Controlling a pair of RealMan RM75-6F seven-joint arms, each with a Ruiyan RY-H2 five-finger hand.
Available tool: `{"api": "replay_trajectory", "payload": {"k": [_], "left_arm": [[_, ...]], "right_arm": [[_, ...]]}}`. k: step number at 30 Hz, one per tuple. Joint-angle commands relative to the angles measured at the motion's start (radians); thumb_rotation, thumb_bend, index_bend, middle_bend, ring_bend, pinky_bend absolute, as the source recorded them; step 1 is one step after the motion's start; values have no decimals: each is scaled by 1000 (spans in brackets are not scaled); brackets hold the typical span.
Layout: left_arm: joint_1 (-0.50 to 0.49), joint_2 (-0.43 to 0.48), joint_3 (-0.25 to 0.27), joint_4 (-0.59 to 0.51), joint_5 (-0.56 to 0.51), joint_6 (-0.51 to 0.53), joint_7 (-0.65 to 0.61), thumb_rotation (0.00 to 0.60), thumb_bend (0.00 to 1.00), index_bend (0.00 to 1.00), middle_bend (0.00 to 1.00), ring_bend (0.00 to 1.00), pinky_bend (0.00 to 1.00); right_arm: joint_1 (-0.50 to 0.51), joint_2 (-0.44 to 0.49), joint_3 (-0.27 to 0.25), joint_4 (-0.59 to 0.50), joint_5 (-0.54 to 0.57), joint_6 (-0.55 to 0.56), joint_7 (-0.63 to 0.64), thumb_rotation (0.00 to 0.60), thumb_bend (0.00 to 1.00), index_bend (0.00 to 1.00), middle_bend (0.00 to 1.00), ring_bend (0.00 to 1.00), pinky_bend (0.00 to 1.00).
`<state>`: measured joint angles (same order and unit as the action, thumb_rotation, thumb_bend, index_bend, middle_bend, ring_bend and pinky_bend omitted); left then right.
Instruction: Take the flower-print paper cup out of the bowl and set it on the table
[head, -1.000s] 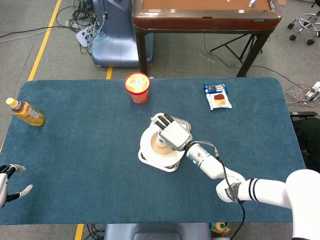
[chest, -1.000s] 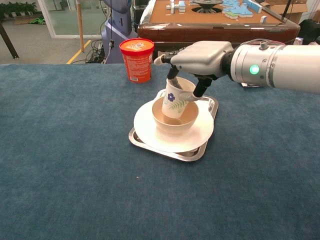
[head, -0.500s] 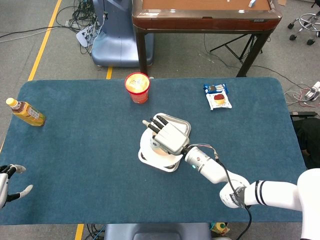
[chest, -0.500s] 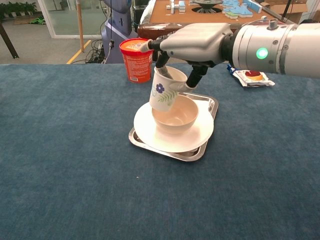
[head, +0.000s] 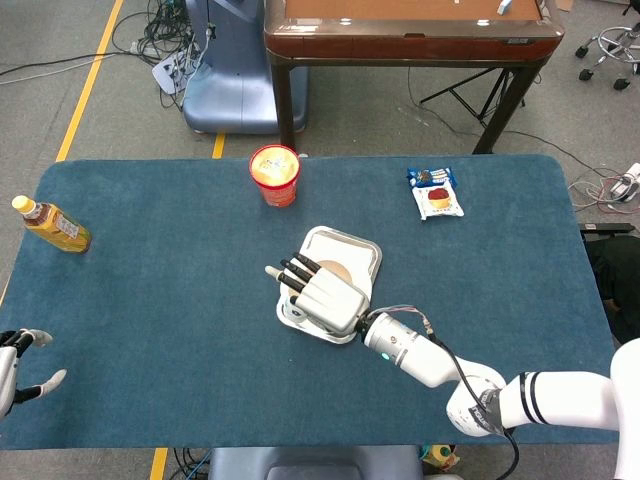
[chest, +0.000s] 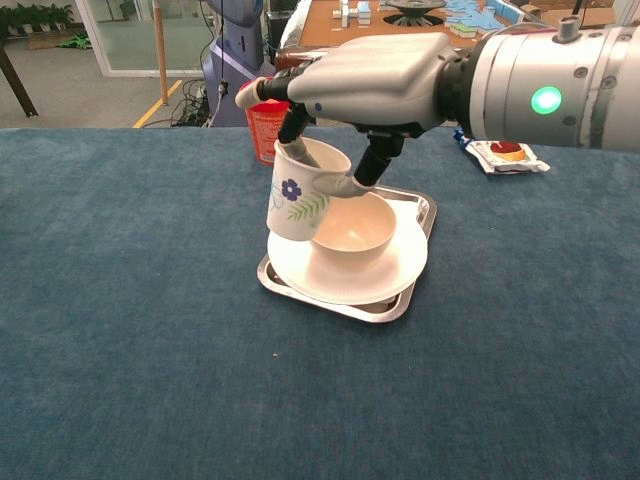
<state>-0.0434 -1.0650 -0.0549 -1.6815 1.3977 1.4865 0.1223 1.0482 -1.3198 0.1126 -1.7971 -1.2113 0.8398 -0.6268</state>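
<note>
My right hand (chest: 375, 85) has its fingers clamped on the flower-print paper cup (chest: 299, 192), hanging just left of the bowl (chest: 352, 227). Next: lower it upright onto bare worktop (chest: 130, 300).

I see the cup (chest: 300, 203), white paper with a blue flower and green leaves printed on its side, lifted clear of the bowl (chest: 350, 227) and hanging just left of it, tilted a little with its open mouth up and its base over the left rim of the plate under the bowl. The bowl is a plain cream one, upright and empty, near the middle of the table.
</note>
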Motion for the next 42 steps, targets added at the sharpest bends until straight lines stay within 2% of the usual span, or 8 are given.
{"api": "replay_trajectory", "payload": {"k": [1,10,20,32,42], "left_arm": [[0,0,0,-1,1,1,1,600,138,415,431,312,479],[0,-1,0,0,-3,-1,4,600,138,415,431,312,479],[0,1,-2,-2,-6,-2,5,600,138,415,431,312,479],[2,2,-3,-5,-7,2,6,600,138,415,431,312,479],[2,5,-4,-7,-8,2,5,600,138,415,431,312,479]], "right_arm": [[-3,15,-13,-26,-16,-3,-7,600,510,594,3,0,18],[-18,45,-63,-68,-71,-21,-20,600,510,594,4,0,18],[-42,52,-106,-58,-154,-33,5,600,510,594,10,0,18],[-55,38,-132,-53,-201,-67,26,600,510,594,11,0,18],[-64,8,-146,-39,-189,-92,-8,600,510,594,11,0,18]]}}
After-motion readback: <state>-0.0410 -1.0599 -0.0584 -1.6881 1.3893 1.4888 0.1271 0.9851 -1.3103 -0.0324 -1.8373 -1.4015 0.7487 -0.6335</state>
